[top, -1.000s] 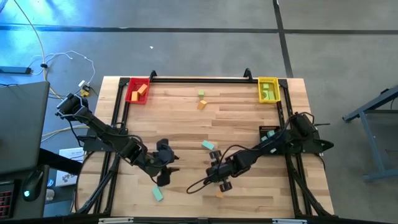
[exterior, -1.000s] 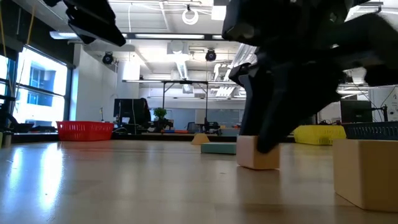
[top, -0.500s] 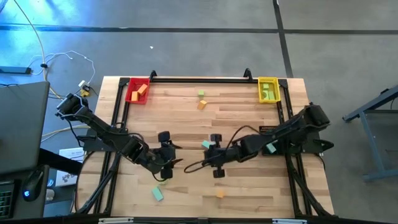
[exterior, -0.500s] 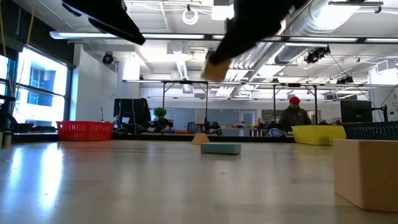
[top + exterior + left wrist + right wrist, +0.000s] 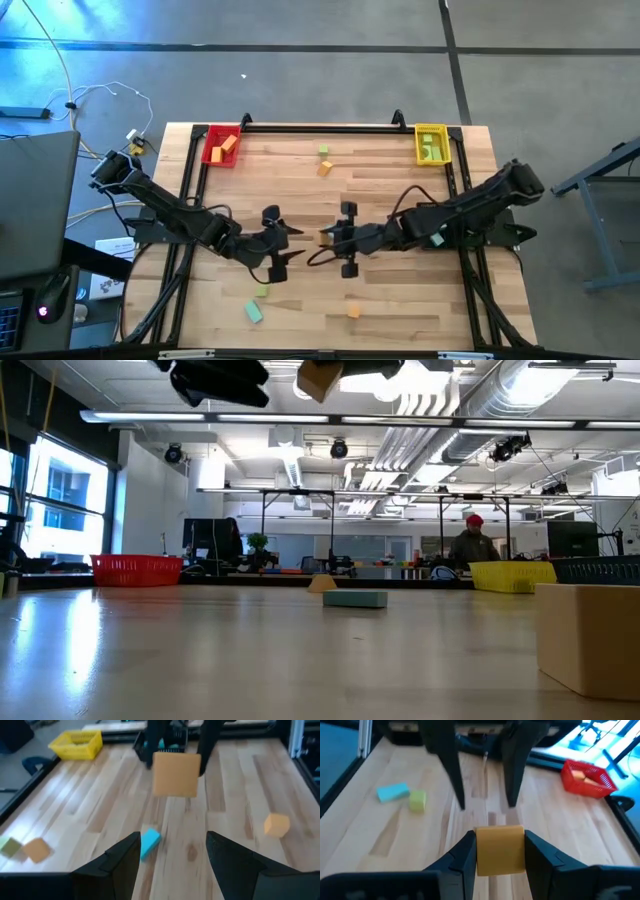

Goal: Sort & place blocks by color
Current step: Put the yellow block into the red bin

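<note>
My right gripper (image 5: pixel 331 237) hovers over the middle of the table, shut on an orange block (image 5: pixel 500 849). That block also shows in the left wrist view (image 5: pixel 176 773) and high in the low view (image 5: pixel 320 378). My left gripper (image 5: pixel 279 244) faces it from the table's left, open and empty (image 5: pixel 172 865). A teal block (image 5: pixel 149 842) lies on the wood below the held one. Loose blocks lie flat on the table: green (image 5: pixel 324 150) and orange (image 5: pixel 324 168) toward the far edge; green (image 5: pixel 262 291), teal (image 5: pixel 254 312) and orange (image 5: pixel 353 312) near. My right gripper pinches the orange block between its two fingers, on two opposite side faces (image 5: pixel 481 851). The fingers (image 5: pixel 462 857) come slanting down from the table's right side. The block is lifted clear, well above the table, and sits square between the fingers.
A red tray (image 5: pixel 211 152) with orange blocks stands at the far left corner. A yellow tray (image 5: pixel 418 146) with green blocks stands at the far right corner. A person (image 5: pixel 476 542) stands in the room beyond the table. A green block and an orange block lie between the trays.
My right gripper lifted the orange block clear of the table and carried it up, toward the far edge and left, toward my left gripper. My left gripper rose and moved right and toward the far edge, uncovering a green block on the wood.
</note>
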Action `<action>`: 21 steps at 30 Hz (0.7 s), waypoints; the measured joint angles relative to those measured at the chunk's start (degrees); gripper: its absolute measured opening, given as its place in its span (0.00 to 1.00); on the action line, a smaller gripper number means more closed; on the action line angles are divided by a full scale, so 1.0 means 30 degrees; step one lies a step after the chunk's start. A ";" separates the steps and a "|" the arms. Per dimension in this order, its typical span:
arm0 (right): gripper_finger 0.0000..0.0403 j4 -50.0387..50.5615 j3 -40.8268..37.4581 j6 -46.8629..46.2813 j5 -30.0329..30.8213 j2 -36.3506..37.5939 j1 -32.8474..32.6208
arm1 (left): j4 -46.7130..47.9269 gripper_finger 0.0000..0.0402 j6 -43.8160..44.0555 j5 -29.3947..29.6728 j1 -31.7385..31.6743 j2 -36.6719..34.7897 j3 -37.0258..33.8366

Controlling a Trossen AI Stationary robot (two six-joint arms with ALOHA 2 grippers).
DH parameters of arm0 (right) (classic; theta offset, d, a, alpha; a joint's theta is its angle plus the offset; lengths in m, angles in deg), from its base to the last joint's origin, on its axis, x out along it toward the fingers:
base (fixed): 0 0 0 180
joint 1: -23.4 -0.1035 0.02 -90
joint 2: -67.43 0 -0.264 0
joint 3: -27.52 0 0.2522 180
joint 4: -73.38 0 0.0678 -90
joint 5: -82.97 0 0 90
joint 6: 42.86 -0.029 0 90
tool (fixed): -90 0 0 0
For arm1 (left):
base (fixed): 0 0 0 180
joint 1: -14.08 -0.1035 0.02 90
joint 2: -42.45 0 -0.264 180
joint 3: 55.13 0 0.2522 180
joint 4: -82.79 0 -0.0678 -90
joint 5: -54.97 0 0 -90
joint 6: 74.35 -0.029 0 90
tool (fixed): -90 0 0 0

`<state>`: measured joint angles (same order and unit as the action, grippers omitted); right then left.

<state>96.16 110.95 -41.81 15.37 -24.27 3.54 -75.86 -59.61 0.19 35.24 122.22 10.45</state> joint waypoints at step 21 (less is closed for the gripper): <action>0.27 -0.2650 0.0000 0.0676 -0.0102 0.0131 0.0138 | -0.3180 0.53 -0.3133 0.1282 -0.0551 0.0000 0.0003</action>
<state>88.21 110.95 -39.79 15.07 -23.88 3.96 -85.40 -69.01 4.04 33.59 122.22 10.46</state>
